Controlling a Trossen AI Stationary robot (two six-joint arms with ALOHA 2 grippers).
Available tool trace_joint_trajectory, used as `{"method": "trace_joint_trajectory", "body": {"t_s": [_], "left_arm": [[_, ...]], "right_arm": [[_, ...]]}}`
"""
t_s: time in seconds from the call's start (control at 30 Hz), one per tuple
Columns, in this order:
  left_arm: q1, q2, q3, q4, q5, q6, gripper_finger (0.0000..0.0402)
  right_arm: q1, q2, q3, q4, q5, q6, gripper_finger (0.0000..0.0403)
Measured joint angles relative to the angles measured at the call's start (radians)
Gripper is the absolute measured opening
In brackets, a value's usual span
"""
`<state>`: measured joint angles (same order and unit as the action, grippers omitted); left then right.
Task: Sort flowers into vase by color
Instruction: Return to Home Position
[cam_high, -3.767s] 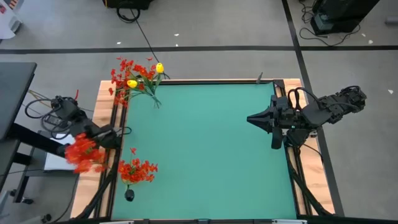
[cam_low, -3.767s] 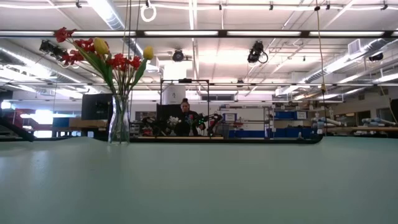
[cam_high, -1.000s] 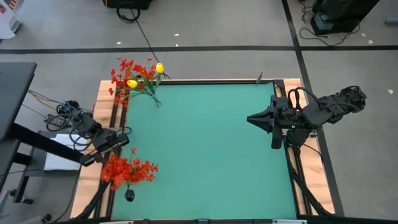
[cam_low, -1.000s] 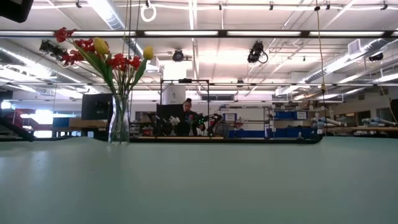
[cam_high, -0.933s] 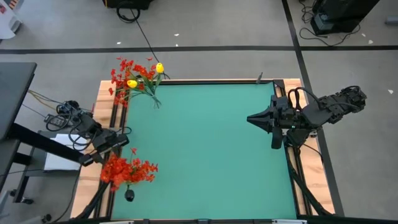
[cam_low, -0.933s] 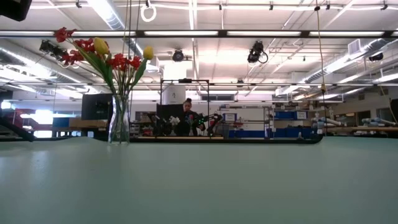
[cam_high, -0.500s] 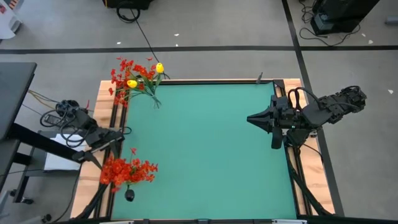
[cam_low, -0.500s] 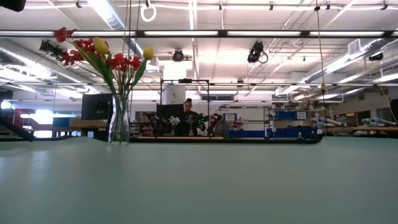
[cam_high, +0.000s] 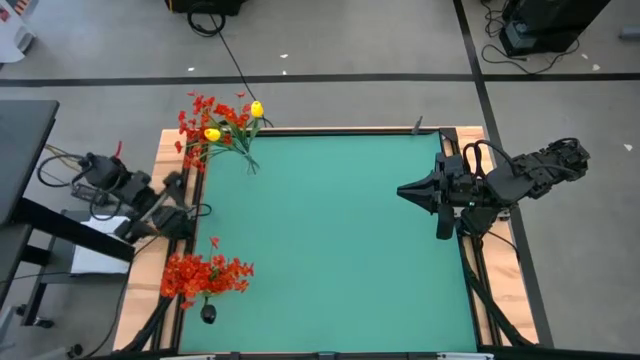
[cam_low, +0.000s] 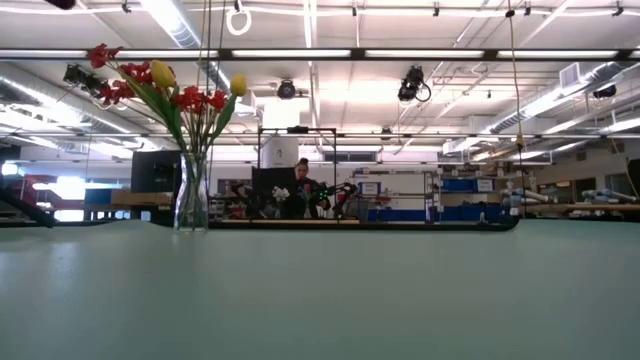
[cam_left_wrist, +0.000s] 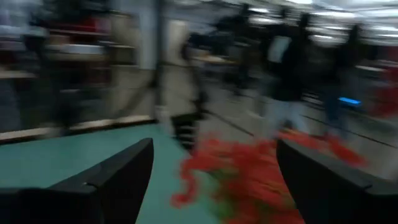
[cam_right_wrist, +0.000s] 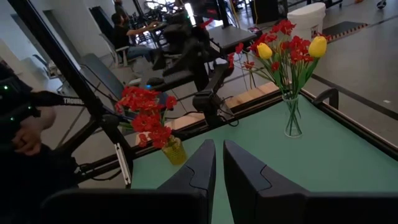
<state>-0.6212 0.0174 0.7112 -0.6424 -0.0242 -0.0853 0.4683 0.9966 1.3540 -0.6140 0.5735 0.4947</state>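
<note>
Left gripper (cam_high: 175, 200), left edge, was spread, empty; right gripper (cam_high: 405, 190), right edge, was closed; red flowers (cam_high: 205, 275) stood in yellow vase (cam_right_wrist: 174, 151), near left; red and yellow flowers (cam_high: 220, 125) in glass vase (cam_low: 191, 195), far left; black arm (cam_right_wrist: 74, 102) by the person lettered "TROSS…".

Black, wedge-fingered left pincer (cam_left_wrist: 214, 149) and right pincer (cam_right_wrist: 217, 149) trail looped cables (cam_high: 478, 152).

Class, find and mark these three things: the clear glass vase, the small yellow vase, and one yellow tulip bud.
clear glass vase (cam_low: 192, 205), low view, on its glass body below the rim.
yellow vase (cam_right_wrist: 175, 151), right wrist view, on its side wall.
yellow tulip bud (cam_right_wrist: 318, 46), right wrist view, on the bud's middle.
</note>
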Motion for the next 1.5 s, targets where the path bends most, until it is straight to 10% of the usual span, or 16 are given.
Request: {"method": "trace_joint_trajectory", "body": {"t_s": [0.6, 0.9, 1.23, 1.5], "left_arm": [[0.196, 0.46, 0.016, 0.348, -0.124, 0.25, 0.0219], [0.53, 0.646, 0.014, 0.46, 0.128, 0.144, 0.0153], [0.61, 0.611, 0.015, 0.289, 0.27, 0.096, 0.0088], [0.577, 0.263, -0.146, 0.278, 0.174, 0.001, 0.0046]], "right_arm": [[0.0, 0.0, 0.0, 0.0, 0.0, 0.0, 0.0042], [0.0, 0.0, 0.0, 0.0, 0.0, 0.0, 0.0042], [0.0, 0.0, 0.0, 0.0, 0.0, 0.0, 0.0042], [0.0, 0.0, 0.0, 0.0, 0.0, 0.0, 0.0042]]}}
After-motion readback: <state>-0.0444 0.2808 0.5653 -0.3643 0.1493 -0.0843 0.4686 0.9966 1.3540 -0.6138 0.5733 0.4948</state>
